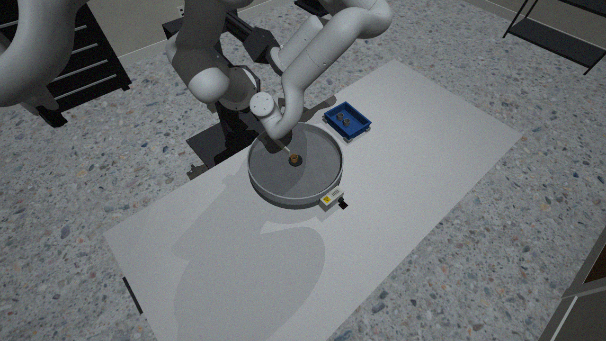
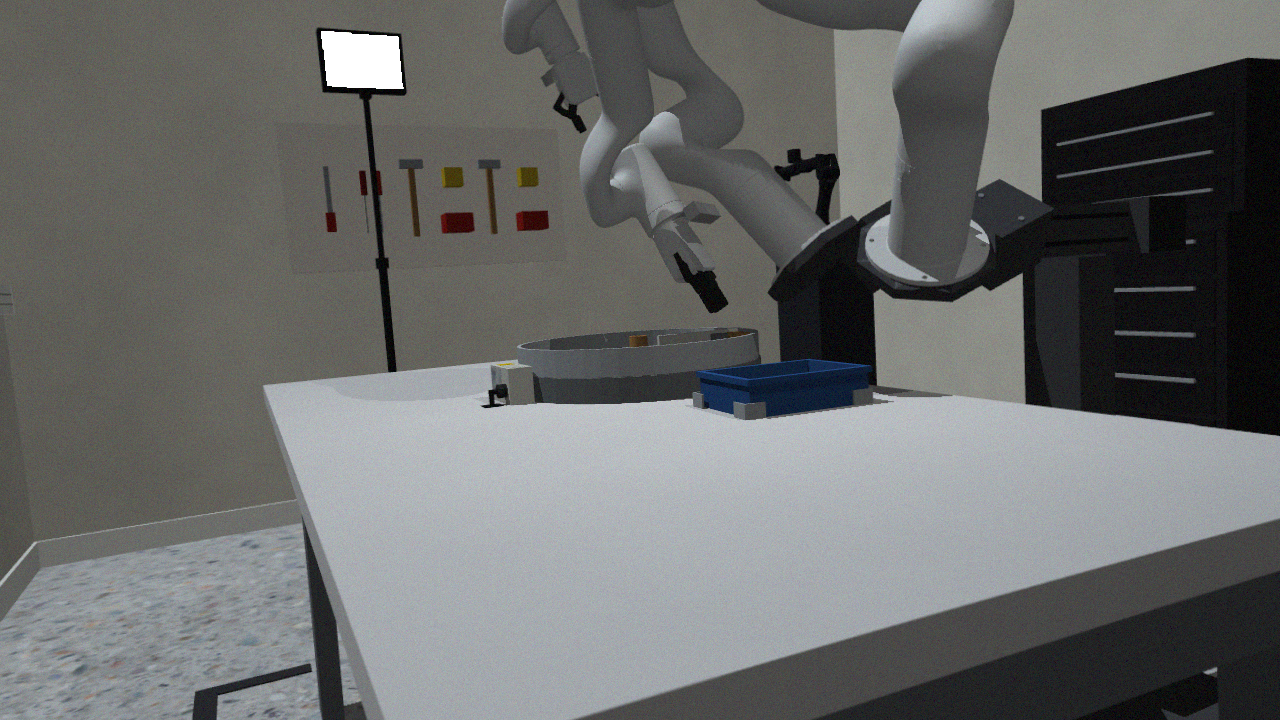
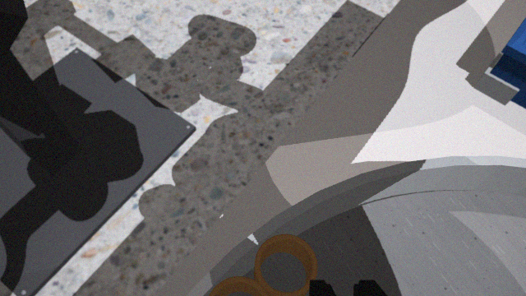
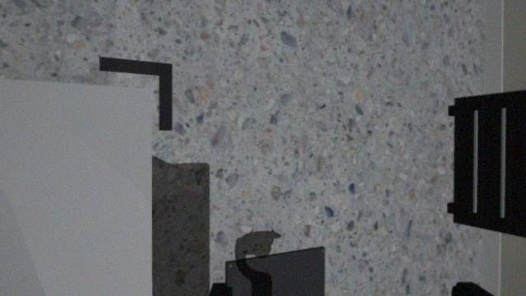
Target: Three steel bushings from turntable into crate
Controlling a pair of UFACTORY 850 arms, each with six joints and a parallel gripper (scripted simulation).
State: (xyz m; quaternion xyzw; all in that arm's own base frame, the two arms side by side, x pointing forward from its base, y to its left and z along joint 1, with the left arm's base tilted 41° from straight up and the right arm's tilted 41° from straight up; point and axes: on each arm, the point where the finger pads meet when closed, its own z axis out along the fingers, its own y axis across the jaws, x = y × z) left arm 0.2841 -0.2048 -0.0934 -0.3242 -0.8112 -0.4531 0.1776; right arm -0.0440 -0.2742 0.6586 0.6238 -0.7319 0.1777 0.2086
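Observation:
The blue crate [image 1: 336, 128] [image 2: 787, 394] sits level within its grey corner guides, with two steel bushings inside, one [image 1: 340, 116] and another [image 1: 346, 122]. The round grey turntable [image 1: 292, 201] [image 2: 608, 365] has a brass-coloured bushing [image 1: 294, 157] [image 2: 638, 341] at its hub. Two more brass-coloured bushings show by its wall in the left wrist view, one [image 3: 260, 263] and one [image 3: 238, 281] cut off. No steel bushing shows clearly on the turntable. My left gripper [image 2: 713, 304] [image 3: 343, 289] is nearly shut and empty above the turntable. My right gripper [image 1: 54, 117] [image 4: 343, 289] is open and empty, away from it.
A pale divider [image 1: 284, 146] runs from the hub, partly hidden by the left arm. A white box [image 1: 331, 197] [image 2: 513, 385] with a black knob touches the turntable's edge. A drawer cabinet [image 1: 84, 55] [image 2: 1154, 259] stands beyond the table [image 1: 423, 139] [image 2: 716, 501].

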